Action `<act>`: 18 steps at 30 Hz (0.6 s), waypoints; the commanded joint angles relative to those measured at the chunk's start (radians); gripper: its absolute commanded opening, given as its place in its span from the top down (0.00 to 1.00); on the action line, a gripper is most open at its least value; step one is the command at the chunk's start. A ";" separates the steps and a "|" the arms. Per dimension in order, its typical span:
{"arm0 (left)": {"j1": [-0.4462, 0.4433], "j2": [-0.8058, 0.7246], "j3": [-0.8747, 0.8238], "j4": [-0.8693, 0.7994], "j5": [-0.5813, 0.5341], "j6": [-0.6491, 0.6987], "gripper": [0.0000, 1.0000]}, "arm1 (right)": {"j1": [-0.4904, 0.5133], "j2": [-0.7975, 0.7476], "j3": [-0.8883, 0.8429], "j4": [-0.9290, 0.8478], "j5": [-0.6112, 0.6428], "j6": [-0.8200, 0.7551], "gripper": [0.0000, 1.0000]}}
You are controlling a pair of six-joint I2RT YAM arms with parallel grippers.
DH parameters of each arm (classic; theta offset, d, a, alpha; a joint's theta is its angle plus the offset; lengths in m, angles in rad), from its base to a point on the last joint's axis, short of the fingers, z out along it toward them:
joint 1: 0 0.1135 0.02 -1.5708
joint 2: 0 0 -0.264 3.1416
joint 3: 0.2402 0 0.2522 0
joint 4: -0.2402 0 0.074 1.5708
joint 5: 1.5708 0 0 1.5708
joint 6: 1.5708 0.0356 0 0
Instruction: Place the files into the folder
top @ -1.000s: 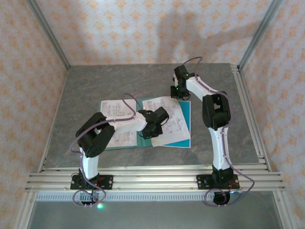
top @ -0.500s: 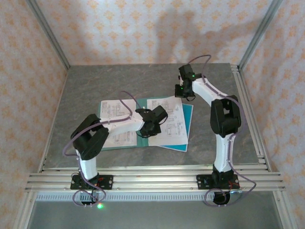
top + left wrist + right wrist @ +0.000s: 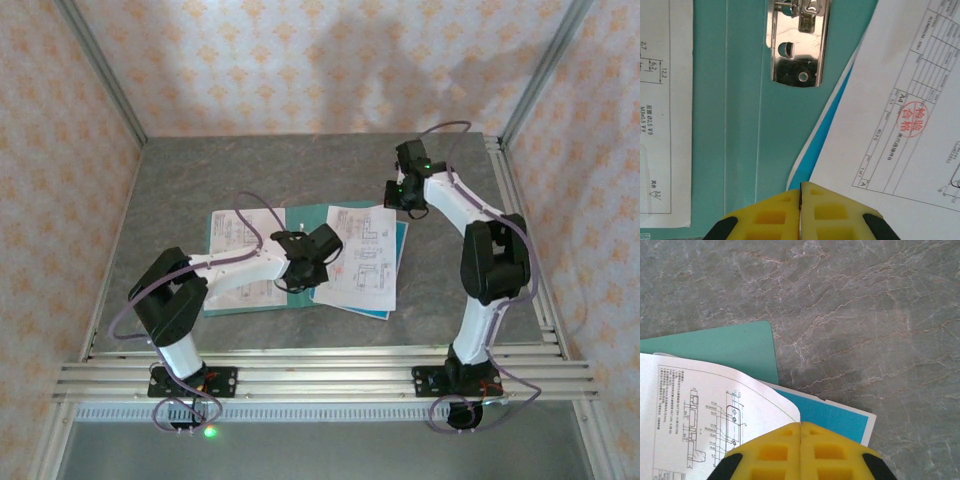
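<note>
The left arm [image 3: 240, 268] folds at a raised elbow near its base. Its forearm stretches low to the right and ends in the left gripper [image 3: 322, 247]. Its yellow fingers [image 3: 771, 216] are pressed together, with only a hairline seam between the tips. The right arm [image 3: 488, 265] rises from its base, bends, and reaches forward and leftward to the right gripper [image 3: 404, 191]. That gripper sits beyond and to the right of the left fingers, well apart from them. Its own yellow fingers [image 3: 774, 452] are closed flush.

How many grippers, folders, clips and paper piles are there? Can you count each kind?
Grippers: 2, the left gripper and the right gripper
Teal folder: 1
Metal clip: 1
Piles of files: 2, the left pile and the right pile
Total: 6
</note>
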 commanded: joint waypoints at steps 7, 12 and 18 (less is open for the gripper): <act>0.022 0.008 -0.023 -0.007 -0.036 -0.006 0.99 | -0.037 -0.072 -0.111 0.073 0.050 0.110 1.00; 0.022 0.045 -0.037 0.030 -0.013 -0.009 0.99 | -0.056 -0.084 -0.158 0.101 0.036 0.136 1.00; 0.021 0.052 -0.058 0.041 -0.022 -0.011 0.90 | -0.058 -0.081 -0.178 0.115 0.031 0.131 1.00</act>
